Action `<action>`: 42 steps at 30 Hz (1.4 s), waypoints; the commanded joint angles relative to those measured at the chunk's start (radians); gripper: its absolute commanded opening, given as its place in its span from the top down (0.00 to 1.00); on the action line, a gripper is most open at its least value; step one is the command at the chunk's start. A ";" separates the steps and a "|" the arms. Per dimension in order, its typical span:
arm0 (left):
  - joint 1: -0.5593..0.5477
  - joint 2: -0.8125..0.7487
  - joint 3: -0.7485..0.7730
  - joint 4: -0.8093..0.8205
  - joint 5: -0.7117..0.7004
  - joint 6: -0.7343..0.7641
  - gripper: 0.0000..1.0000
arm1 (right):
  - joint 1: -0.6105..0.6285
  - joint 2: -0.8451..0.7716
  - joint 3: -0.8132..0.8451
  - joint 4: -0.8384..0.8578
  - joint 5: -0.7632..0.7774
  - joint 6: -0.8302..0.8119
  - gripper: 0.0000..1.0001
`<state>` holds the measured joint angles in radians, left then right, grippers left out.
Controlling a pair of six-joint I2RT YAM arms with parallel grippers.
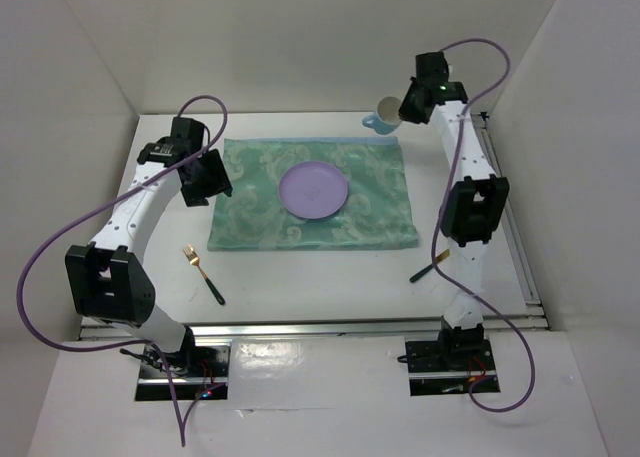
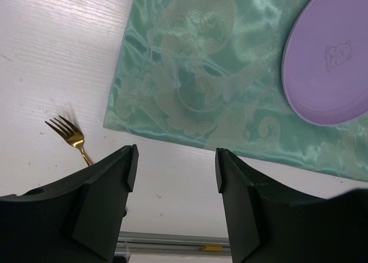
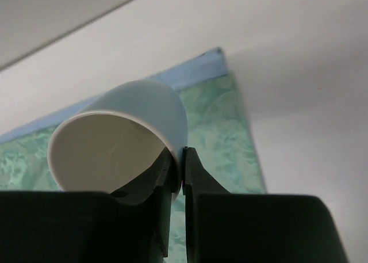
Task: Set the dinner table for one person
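Top external view: the dinner table (image 1: 300,277), a broad, smooth white top, filled the floor of a white-walled booth and carried everything else. A green patterned placemat (image 1: 250,222) lay at its middle, with a lilac plate (image 1: 314,190) on the centre of the cloth. A pale blue mug (image 1: 385,115) sat at about one o'clock from the plate, over the mat's far right corner. The right gripper (image 3: 183,159) pinched it by the rim. The right wrist view showed the jaws pressed onto the mug wall, and the mug tipped so that its white inside faced the camera.

The left gripper (image 2: 175,165) hung spread and empty above the mat's left edge, at nine o'clock from the plate. A fork (image 1: 202,274) with gold tines and a dark handle lay on bare table at about seven o'clock. A dark-handled utensil (image 1: 430,269), possibly a knife, lay at four o'clock, half hidden by the right arm.

The table looked rigid and fixed, a surface to set things on rather than to grasp. Its slick top would likely let cutlery skid under a nudge. The mug looked glazed, hard and breakable, so the rim or the handle seemed the sound place to hold it.

No brand or writing could be read. The plate bore only a faint raised figure resembling a small bear.
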<state>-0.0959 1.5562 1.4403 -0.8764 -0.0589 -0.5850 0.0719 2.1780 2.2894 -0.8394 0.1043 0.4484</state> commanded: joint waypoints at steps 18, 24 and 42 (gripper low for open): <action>0.012 -0.019 -0.035 0.031 0.005 0.004 0.27 | 0.080 0.160 0.067 -0.104 0.057 0.096 1.00; 0.012 -0.010 -0.046 0.011 0.005 0.016 0.27 | 0.080 0.189 0.078 -0.104 0.057 0.105 1.00; 0.012 -0.249 -0.437 0.062 -0.051 -0.114 0.23 | 0.080 0.047 0.131 -0.052 0.011 0.095 0.00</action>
<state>-0.0891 1.3750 1.0668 -0.8280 -0.0692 -0.6136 0.1528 2.3791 2.3585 -0.9440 0.1162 0.5518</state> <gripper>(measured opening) 0.764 0.995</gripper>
